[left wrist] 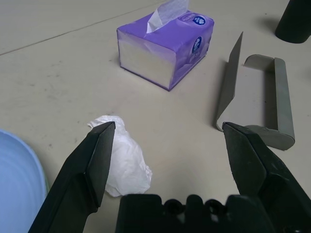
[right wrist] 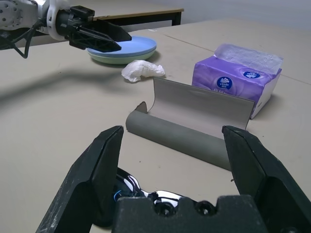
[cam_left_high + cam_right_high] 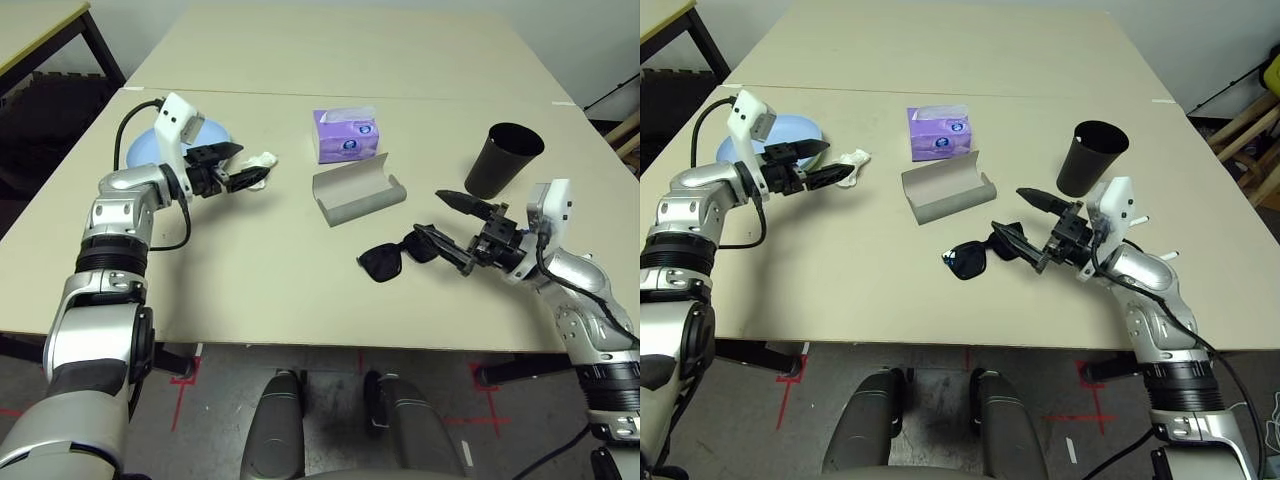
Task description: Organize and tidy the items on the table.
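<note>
The left gripper (image 3: 240, 166) hangs with fingers spread wide and nothing between them, aimed low at the tissue wad (image 1: 124, 160), which lies on the table (image 3: 250, 270) just beside the stacked blue plate (image 2: 127, 45); that line-up looks like a reach for the wad as loose rubbish. The right gripper (image 3: 1025, 222) also gapes empty, poised over the sunglasses (image 3: 980, 256), probably to lift them into the open case (image 3: 358, 193) lying near. The tissue box (image 3: 346, 134) and cup (image 3: 502, 158) stand farther back, untouched.
</note>
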`<state>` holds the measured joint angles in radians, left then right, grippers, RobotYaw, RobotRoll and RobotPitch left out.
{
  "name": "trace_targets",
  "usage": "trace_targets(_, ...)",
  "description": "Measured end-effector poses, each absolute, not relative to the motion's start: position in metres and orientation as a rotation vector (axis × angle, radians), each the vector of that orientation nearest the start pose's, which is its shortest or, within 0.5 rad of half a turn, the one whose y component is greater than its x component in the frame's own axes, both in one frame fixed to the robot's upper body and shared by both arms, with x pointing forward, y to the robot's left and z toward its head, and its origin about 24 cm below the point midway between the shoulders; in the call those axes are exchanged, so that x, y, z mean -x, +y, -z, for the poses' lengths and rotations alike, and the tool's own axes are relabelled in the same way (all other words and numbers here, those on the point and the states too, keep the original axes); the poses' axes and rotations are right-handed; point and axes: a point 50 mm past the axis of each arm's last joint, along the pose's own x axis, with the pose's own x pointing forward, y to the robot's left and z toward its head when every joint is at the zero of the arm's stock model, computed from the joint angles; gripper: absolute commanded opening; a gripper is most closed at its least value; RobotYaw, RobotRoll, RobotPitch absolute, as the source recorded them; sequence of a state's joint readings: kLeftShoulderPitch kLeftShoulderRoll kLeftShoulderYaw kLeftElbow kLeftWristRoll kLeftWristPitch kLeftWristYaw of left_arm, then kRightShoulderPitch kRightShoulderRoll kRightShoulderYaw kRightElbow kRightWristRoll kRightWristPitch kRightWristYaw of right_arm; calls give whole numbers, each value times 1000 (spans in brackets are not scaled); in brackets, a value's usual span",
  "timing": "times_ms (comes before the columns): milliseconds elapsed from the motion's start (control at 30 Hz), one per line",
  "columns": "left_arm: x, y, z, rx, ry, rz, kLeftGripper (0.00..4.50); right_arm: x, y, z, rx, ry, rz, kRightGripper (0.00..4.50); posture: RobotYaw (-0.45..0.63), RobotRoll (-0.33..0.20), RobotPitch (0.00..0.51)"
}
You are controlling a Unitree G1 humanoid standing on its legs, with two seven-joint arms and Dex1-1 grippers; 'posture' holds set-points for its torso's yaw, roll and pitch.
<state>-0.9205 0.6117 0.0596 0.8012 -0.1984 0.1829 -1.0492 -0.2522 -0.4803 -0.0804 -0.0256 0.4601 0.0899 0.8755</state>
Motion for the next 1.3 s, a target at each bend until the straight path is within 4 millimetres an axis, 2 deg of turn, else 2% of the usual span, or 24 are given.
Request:
trace_targets(133,-373,244,-184,-224,126,755,4487,-277,-194,-136,103,-192,-868,4500,122,0,155)
trace_targets(500,-379,250,-161,-326,275,628,4487,-276,-190,-141,101,-204,-868,4500,117,0,156)
trace_targets(767,-389,245,-170,-332,231,566,4487,-275,-190,-139,98,-200,-868,4500,117,0,157)
trace_targets(1067,-392,236,-170,-340,209,572,4487,-275,-190,-139,97,-199,-868,4500,117,0,157)
trace_targets(1167,-392,234,-169,-345,215,582,3954,-275,-190,-139,96,-199,-868,4500,114,0,157)
trace_targets(1300,-392,235,-167,-359,234,583,2400,-275,-190,-139,96,-199,-869,4500,109,0,158)
